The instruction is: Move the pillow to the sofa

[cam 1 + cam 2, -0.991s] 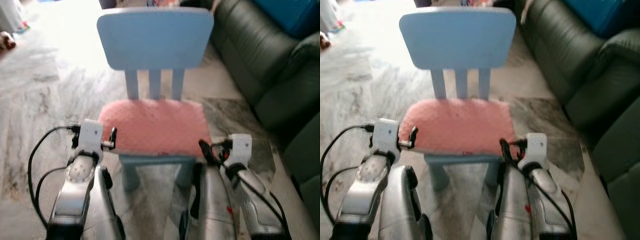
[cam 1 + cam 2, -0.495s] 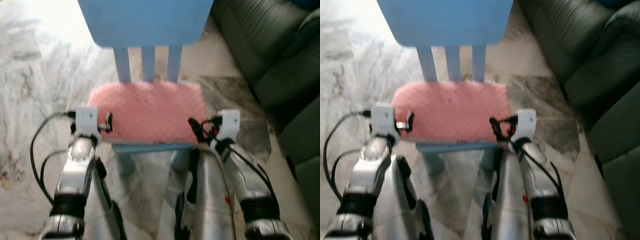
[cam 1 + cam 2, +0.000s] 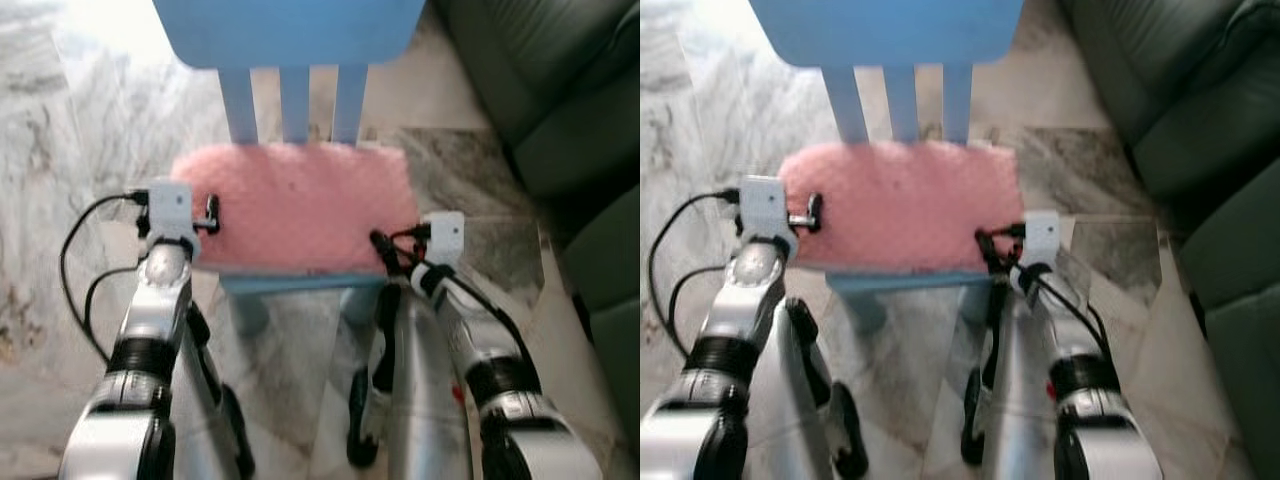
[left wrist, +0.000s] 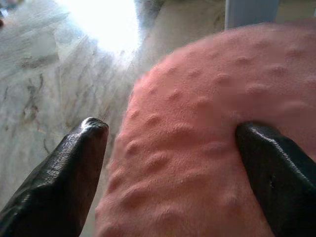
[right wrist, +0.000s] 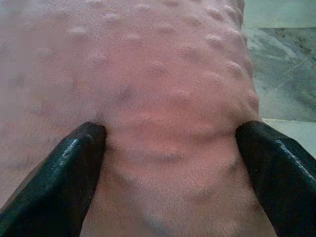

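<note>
Along the robot's right side, dark green sofa [image 3: 560, 110]: destination, sitting well apart from the pillow across a strip of marble floor [image 3: 80, 130].

Blue child's chair [image 3: 290, 25]: standing just ahead of the robot, slatted back upright, seat bearing the pillow.

Pink pillow [image 3: 295, 215]: lying flat on the chair seat and covering nearly all of it. Nubbly fleece cover; judged light, soft and easily squashed, not fragile, not slippery. Fabric is dimpling under finger pressure in both wrist views, so a thick edge pinch from each side looks the soundest hold; a shallow pinch may catch the cover alone.

Left gripper [image 4: 173, 148]: sitting at the pillow's left edge, fingers [image 4: 74, 168] spread wide, one pressing into the top surface, the other hanging outside the edge over the floor.

Right gripper [image 5: 170, 148]: sitting at the pillow's right front edge, fingers [image 5: 69, 173] spread, both tips pressing into the plush and bunching it between them, not yet closing.
</note>
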Motion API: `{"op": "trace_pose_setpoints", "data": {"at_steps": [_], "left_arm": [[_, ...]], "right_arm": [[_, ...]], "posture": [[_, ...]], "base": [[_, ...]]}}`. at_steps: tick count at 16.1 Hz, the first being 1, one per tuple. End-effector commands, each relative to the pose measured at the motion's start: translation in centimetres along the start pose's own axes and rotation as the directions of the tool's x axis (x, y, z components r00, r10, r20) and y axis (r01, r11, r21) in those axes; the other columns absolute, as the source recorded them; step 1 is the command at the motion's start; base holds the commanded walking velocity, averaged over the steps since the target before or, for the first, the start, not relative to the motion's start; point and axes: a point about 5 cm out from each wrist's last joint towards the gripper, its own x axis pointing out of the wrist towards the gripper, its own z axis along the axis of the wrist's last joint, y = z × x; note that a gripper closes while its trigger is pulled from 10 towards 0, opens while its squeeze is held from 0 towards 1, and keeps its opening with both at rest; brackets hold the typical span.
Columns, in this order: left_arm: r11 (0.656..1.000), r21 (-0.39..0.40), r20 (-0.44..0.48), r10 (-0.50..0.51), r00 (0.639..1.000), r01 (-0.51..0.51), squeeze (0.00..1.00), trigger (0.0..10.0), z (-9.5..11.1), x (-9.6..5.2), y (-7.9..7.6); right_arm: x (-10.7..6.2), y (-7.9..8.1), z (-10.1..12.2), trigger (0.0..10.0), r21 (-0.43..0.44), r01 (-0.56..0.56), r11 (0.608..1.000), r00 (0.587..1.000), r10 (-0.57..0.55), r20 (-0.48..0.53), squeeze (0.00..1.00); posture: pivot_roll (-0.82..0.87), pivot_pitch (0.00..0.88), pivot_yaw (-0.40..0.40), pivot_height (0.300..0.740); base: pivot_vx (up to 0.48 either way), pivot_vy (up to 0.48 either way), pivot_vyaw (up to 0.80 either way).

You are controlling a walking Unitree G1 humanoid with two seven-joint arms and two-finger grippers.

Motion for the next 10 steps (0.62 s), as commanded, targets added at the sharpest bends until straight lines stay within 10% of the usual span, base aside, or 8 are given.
{"op": "trace_pose_setpoints", "data": {"at_steps": [1, 5, 6, 7, 8, 10], "left_arm": [[1.000, -0.003, -0.048, 0.004, 0.999, -0.005, 0.00, 10.0, -1.4, -0.1, -0.1], [0.997, -0.045, -0.196, -0.069, 0.978, 0.062, 0.00, 10.0, -4.2, -0.4, -2.2], [0.997, -0.042, -0.224, -0.070, 0.972, 0.062, 0.00, 10.0, -4.8, -0.6, -2.4], [0.998, -0.011, -0.261, -0.068, 0.963, 0.068, 0.00, 6.4, -5.8, -0.9, -2.6], [0.997, 0.010, -0.279, -0.073, 0.957, 0.079, 0.00, 0.0, -6.7, -1.3, -2.8], [0.997, 0.006, -0.317, -0.071, 0.946, 0.077, 0.00, 0.0, -8.1, -2.1, -2.9]], "right_arm": [[-0.2, -0.1, -1.1, 10.0, 0.027, 0.005, 1.000, 1.000, -0.004, -0.029, 0.00], [0.6, 1.0, -2.3, 10.0, 0.155, 0.014, 0.988, 0.998, -0.004, -0.068, 0.00], [0.7, 1.3, -2.4, 8.4, 0.163, 0.013, 0.987, 0.997, -0.002, -0.072, 0.00], [0.9, 1.9, -2.7, 3.7, 0.168, 0.001, 0.986, 0.997, 0.012, -0.075, 0.00], [1.1, 2.6, -2.8, 1.1, 0.175, -0.011, 0.984, 0.997, 0.024, -0.073, 0.00], [1.2, 3.0, -3.1, 0.0, 0.184, -0.014, 0.983, 0.997, 0.028, -0.078, 0.00]], "posture": [[0.00, 0.338, -0.070, 0.445], [0.00, 0.340, -0.072, 0.445], [0.00, 0.338, -0.074, 0.445], [0.00, 0.338, -0.072, 0.445], [-0.01, 0.337, -0.073, 0.445], [-0.01, 0.333, -0.073, 0.445]], "base": [[0.000, 0.000, 0.00], [0.000, 0.000, 0.00], [0.000, 0.000, 0.00], [0.000, 0.000, 0.00], [0.000, 0.000, 0.00], [0.000, 0.000, 0.00]]}}
